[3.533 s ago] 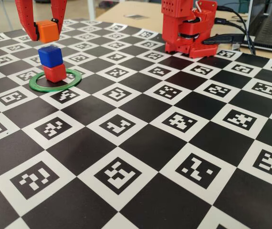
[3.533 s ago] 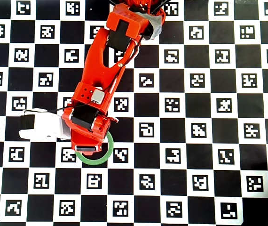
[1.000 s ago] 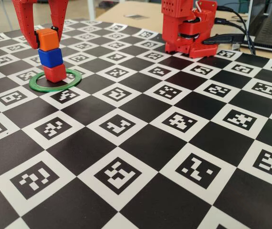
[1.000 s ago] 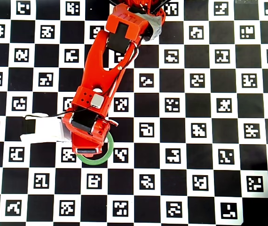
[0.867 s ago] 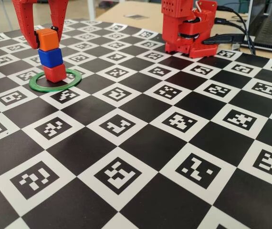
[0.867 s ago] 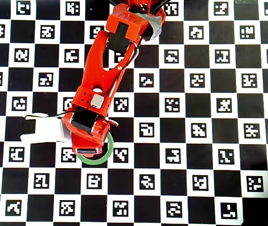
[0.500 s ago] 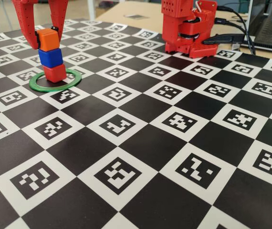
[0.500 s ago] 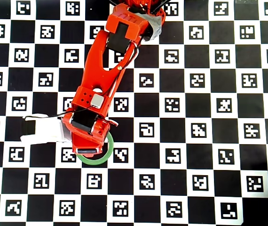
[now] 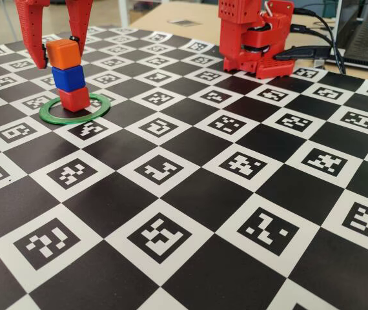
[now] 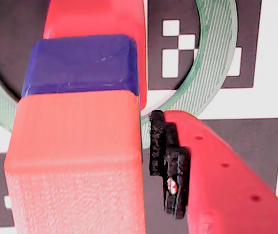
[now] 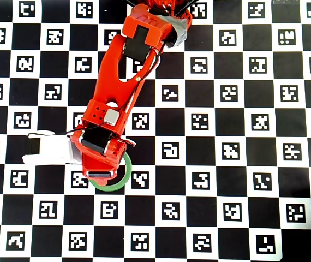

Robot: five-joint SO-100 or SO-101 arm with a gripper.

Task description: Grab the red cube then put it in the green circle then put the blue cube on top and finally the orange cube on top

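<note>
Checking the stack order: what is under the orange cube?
The blue cube sits directly under the orange cube, with the red cube below inside the green circle. The arm hides them overhead.

Hidden under the arm (image 11: 124, 93) in the overhead view: all three stacked cubes, and the upper arc of the green circle (image 11: 115, 185). Cut off by the top edge of the fixed view: upper part of the gripper (image 9: 55, 53), with only its two fingers dropping into frame. Cropped by the bottom edge of the wrist view: the orange cube (image 10: 75, 161), looming close and soft in focus. Mostly screened behind it there: the blue cube (image 10: 80, 63), and behind that the red cube (image 10: 100, 17), sliced by the top edge. Only partial arcs of the ring on show there, running off left and top.
</note>
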